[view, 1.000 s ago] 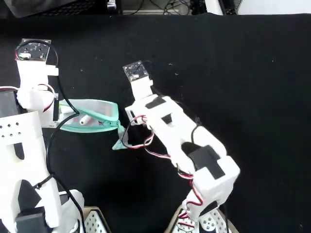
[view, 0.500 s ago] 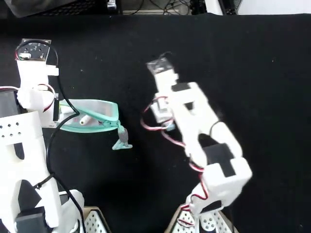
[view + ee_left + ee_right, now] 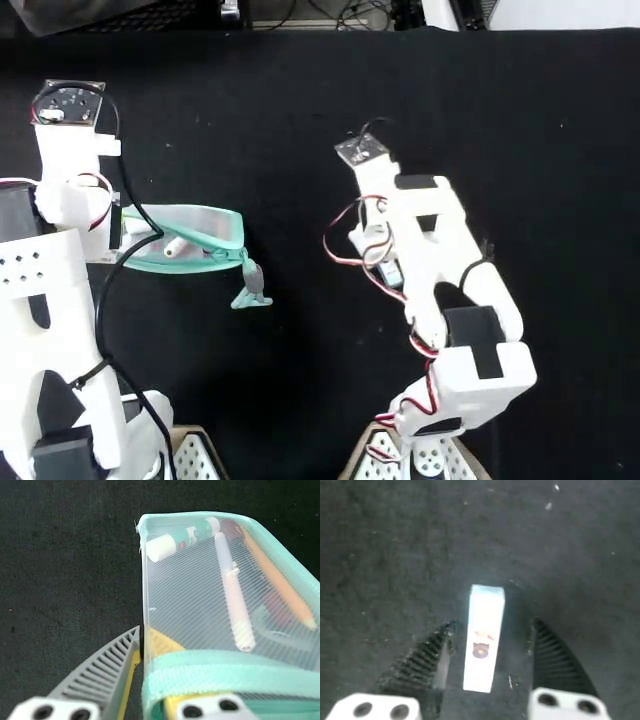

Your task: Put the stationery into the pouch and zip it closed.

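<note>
Blk table [image 3: 560,200], cables [image 3: 340,12] behind.

No text, number or sign can be read in any view.

Nearest thing to print: the eraser [image 3: 484,639] on the counter [image 3: 380,540] has a small mark on its upper face, a reddish smudge above a dark round blot. It is too blurred to tell letters from emblem.

Inside the pouch [image 3: 195,605], the marker [image 3: 176,542] shows green and white bands near its cap. These are colour bands only; no lettering can be made out through the mesh.

The orange pencil [image 3: 277,587] and the white pen [image 3: 234,597] beside it show no markings that can be made out.
</note>
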Robot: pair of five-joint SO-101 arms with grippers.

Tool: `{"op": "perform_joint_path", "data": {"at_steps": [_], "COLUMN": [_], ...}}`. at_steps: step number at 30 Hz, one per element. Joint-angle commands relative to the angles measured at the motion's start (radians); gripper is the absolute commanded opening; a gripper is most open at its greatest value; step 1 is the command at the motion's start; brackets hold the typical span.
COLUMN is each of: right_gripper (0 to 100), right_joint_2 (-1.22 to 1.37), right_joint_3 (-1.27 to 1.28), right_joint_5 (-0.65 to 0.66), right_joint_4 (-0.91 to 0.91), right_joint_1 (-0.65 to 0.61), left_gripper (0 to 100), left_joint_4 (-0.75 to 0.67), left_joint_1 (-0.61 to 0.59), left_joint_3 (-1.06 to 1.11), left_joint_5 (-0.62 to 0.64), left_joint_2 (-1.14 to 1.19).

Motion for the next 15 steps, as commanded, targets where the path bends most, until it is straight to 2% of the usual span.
{"op": "perform_joint_path", "data": {"at_steps": [1, 6, 12, 15], "right_gripper": [22.3, 22.3, 22.1, 14.8], "right_joint_2": [-0.051, -0.030, 0.136, 0.200], "right_joint_3": [-0.051, -0.096, -0.186, -0.220], "right_joint_5": [0.012, 0.015, 0.012, 0.012], "right_joint_4": [0.003, 0.003, 0.003, 0.003], "right_joint_1": [-0.025, -0.023, -0.018, -0.018], "left_gripper": [3, 3, 3, 3], "left_joint_4": [0.000, 0.000, 0.000, 0.000], "left_joint_1": [0.015, 0.015, 0.015, 0.015], "left_joint_3": [-0.007, -0.007, -0.007, -0.007], "left_joint_5": [0.002, 0.002, 0.002, 0.002], "left_joint_2": [-0.015, -0.015, -0.015, -0.015]}}
